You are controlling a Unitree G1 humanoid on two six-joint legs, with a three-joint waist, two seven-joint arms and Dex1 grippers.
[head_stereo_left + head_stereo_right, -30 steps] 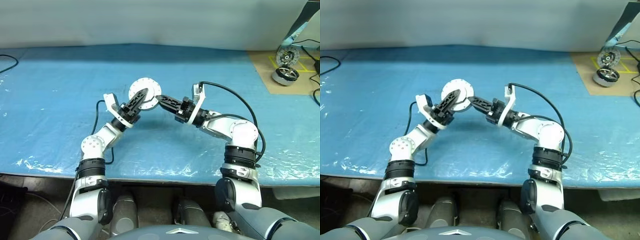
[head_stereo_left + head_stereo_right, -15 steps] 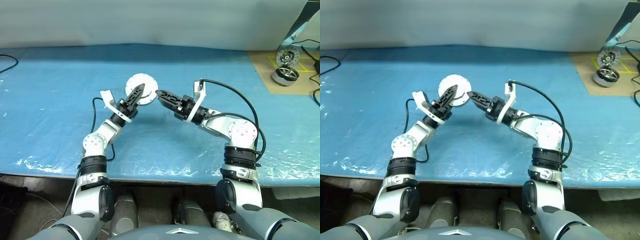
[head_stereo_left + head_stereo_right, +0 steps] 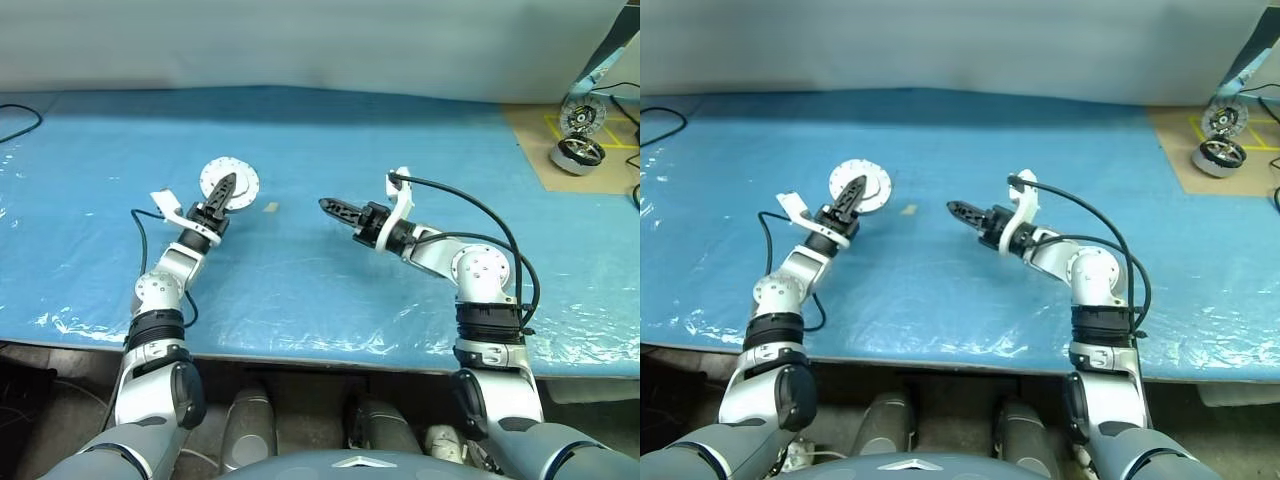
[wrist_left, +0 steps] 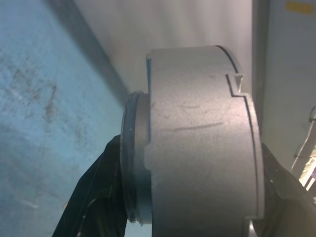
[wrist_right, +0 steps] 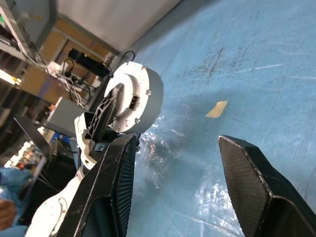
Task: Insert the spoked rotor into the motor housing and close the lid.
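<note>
Your left gripper [image 3: 222, 190] clamps the round silver-grey motor assembly [image 3: 229, 183] above the blue table cover [image 3: 330, 290]; your right gripper [image 3: 332, 207] stands open, empty, well apart. Next, judged: set it down.

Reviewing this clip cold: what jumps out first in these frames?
The left gripper holds a round silver-grey motor assembly above the blue table cover, over on the robot's left. The right gripper hovers open and empty near the middle, with a small tan scrap lying between the two. Two silver spoked wheels sit on a brown board at the far right.
</note>
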